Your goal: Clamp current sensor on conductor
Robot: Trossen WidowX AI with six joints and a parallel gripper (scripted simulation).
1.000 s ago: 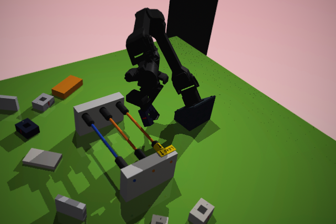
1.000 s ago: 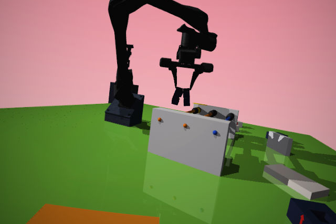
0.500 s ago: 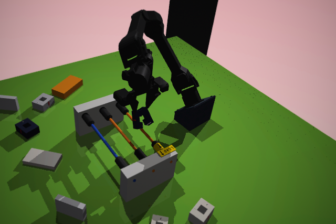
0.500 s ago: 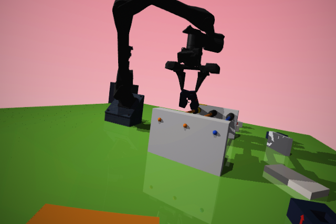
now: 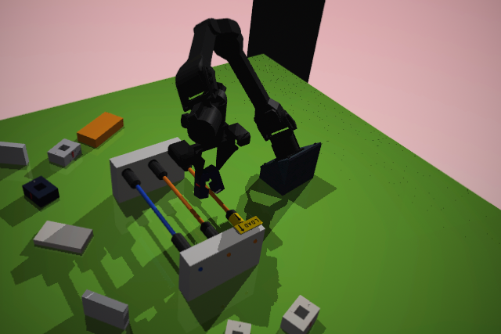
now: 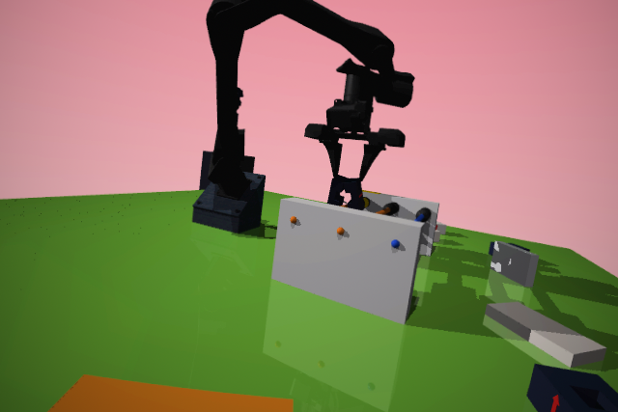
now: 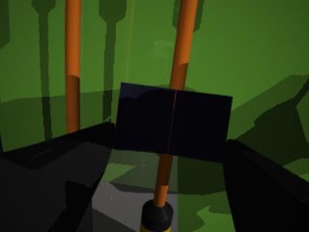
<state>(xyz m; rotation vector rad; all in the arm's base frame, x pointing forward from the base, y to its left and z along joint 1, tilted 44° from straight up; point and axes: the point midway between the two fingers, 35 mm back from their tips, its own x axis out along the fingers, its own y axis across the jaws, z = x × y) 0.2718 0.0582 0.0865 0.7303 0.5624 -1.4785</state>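
My gripper (image 5: 209, 170) (image 6: 348, 179) (image 7: 169, 141) is shut on the dark split-core sensor (image 5: 200, 190) (image 6: 335, 191) (image 7: 145, 121), with a finger on each half. The sensor's hinge seam is up and its gap faces down. It is at the LOAD conductor (image 5: 220, 201) (image 7: 182, 53), the orange one nearest the robot base, which runs beneath the seam in the wrist view. Whether the conductor is inside the opening is unclear. The yellow LOAD marker (image 5: 248, 225) is at the front panel, with black arrows. No red mark shows on the sensor; its arrow direction is unreadable.
A second orange conductor (image 5: 181, 197) (image 7: 72, 48) and a blue one (image 5: 156, 209) run beside it, between a front panel (image 5: 243, 257) and back panel (image 5: 121, 191) (image 6: 339, 267). A dark holed block (image 5: 50, 194), an orange block (image 5: 99, 130) and several pale blocks lie around.
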